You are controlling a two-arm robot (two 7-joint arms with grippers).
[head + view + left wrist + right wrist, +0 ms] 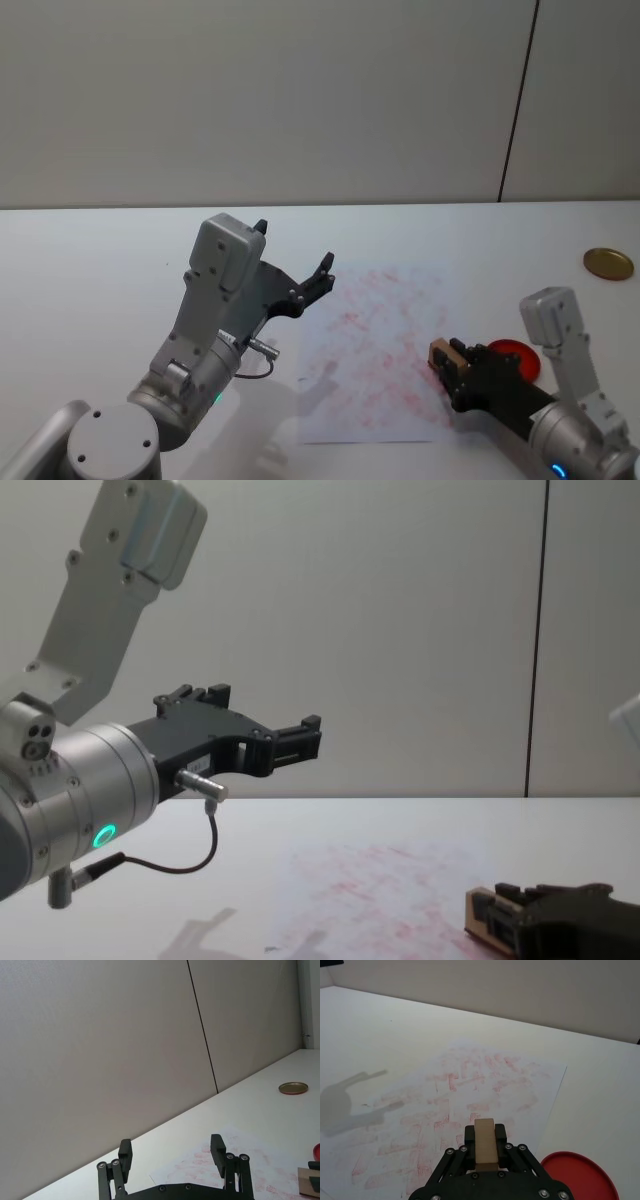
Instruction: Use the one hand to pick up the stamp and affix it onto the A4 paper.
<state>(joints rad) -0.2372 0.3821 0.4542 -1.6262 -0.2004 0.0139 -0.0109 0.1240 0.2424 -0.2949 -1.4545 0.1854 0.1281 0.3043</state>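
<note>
The white counter [100, 260] carries the paper [380, 330], smudged with red marks. The left claw [295, 245] hangs raised over the paper's left side, fingers spread and holding nothing. The right claw [452, 362] sits low at the paper's right edge, pinching the stamp [484, 1144], with the red ink pad [517, 357] just beside it. A gold lid [608, 263] lies far right.

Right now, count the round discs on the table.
2. A red pad lies beside the paper's right edge, near the right gripper; a gold disc sits farther back on the right.
</note>
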